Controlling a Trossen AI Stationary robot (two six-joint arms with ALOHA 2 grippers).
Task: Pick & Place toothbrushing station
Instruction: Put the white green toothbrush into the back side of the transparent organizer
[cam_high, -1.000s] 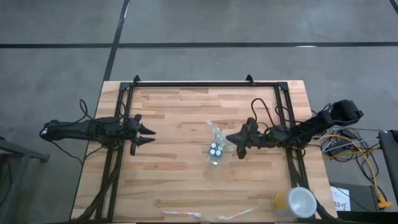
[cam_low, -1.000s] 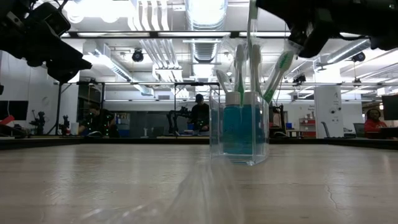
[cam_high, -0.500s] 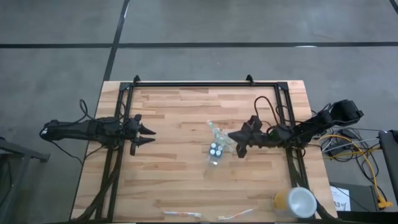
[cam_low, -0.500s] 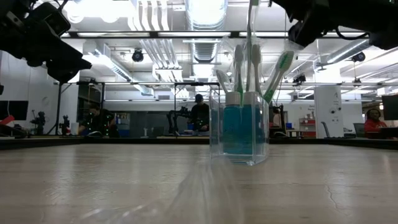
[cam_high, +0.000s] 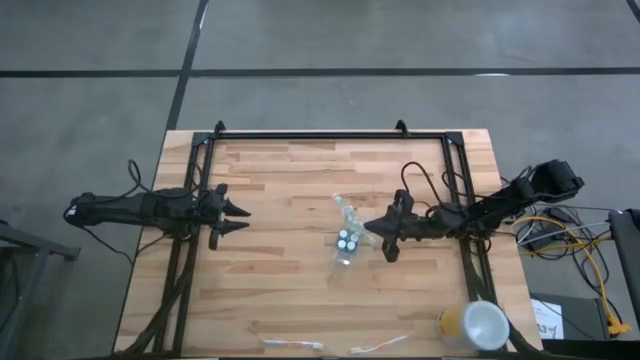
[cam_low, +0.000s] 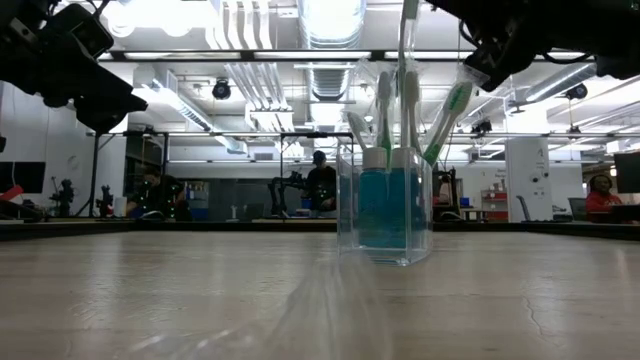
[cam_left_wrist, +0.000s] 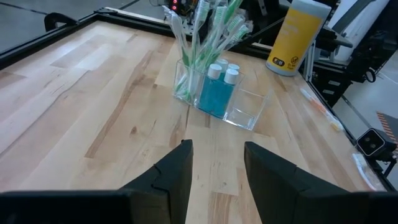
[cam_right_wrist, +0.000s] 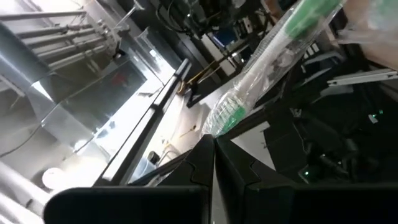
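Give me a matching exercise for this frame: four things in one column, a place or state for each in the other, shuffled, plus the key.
Things:
1. left pincer
2. right pincer
3. yellow cup
4. tubes

Places or states:
A. standing inside the clear cup
B. near the table's right front corner
C. open, over the table's left side
D. shut, beside the toothbrushes

Pairs: 1-C, 2-D, 3-B, 4-A

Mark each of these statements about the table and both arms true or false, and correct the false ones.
1. The clear cup stands upright. True.
2. The tubes' caps are red. False: white.
3. The left pincer is open, off the cup. True.
4. The yellow cup sits at the table's middle. False: by a corner on the right arm's side.
5. The right pincer is wide open. False: shut, beside the toothbrushes.
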